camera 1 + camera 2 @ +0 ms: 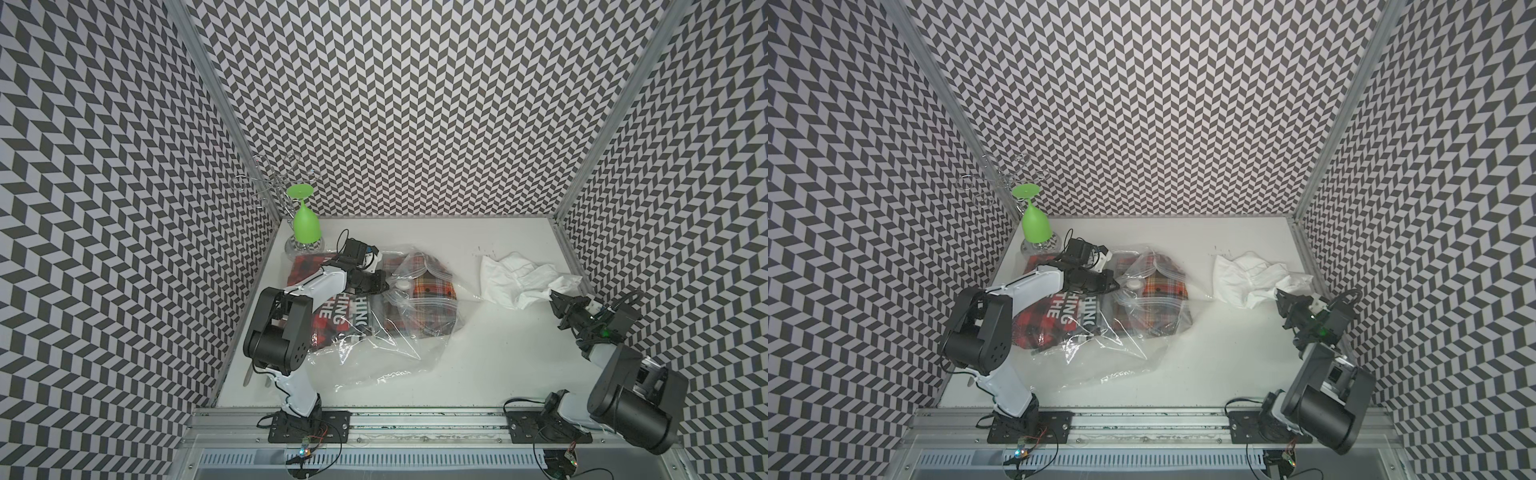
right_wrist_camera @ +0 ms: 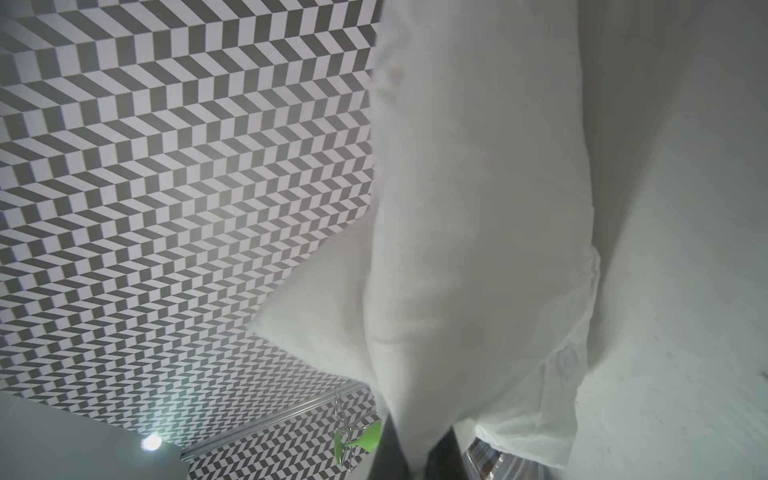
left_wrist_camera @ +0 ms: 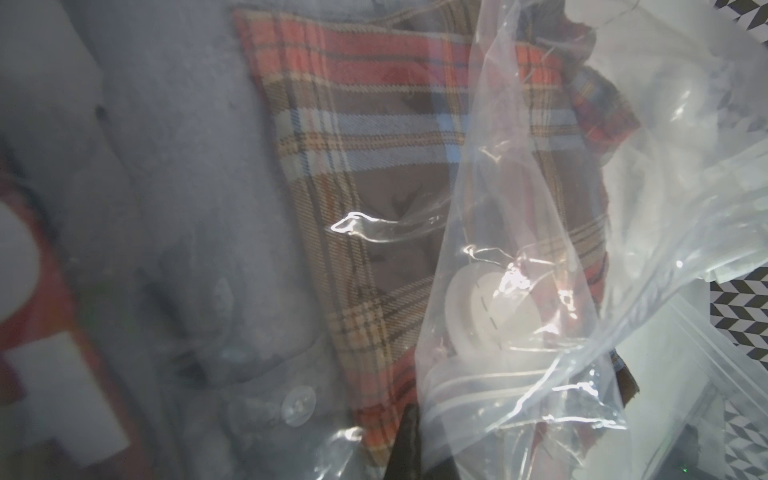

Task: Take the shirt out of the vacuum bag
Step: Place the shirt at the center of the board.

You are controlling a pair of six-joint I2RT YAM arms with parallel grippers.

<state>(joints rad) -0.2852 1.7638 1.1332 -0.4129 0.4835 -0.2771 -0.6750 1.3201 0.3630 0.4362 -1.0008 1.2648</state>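
Because the green glass (image 1: 306, 226) stands at the upper left, near the left arm's wrist, any move on that side should stay low and small. Just right of it, at centre left, the left gripper (image 1: 384, 286) is clenched, seemingly pinching a fold of the vacuum bag (image 1: 374, 353) beside its white valve (image 1: 402, 285). Its job is to anchor the film, not drag it. The bag sprawls over the left half of the table (image 1: 498, 365) with an orange plaid shirt (image 1: 432, 286) inside. A red-and-black printed cloth (image 1: 332, 320) lies under the left arm; film covers it.

Further right, just beside the bag, the white shirt (image 1: 511, 278) lies crumpled on bare tabletop. At the right edge the right gripper (image 1: 555, 297) grasps its edge, and the right wrist view shows white fabric running down between the jaws. By this judgement the white shirt is out. Finishing well means settling it clear of the wall and letting go only once it rests.
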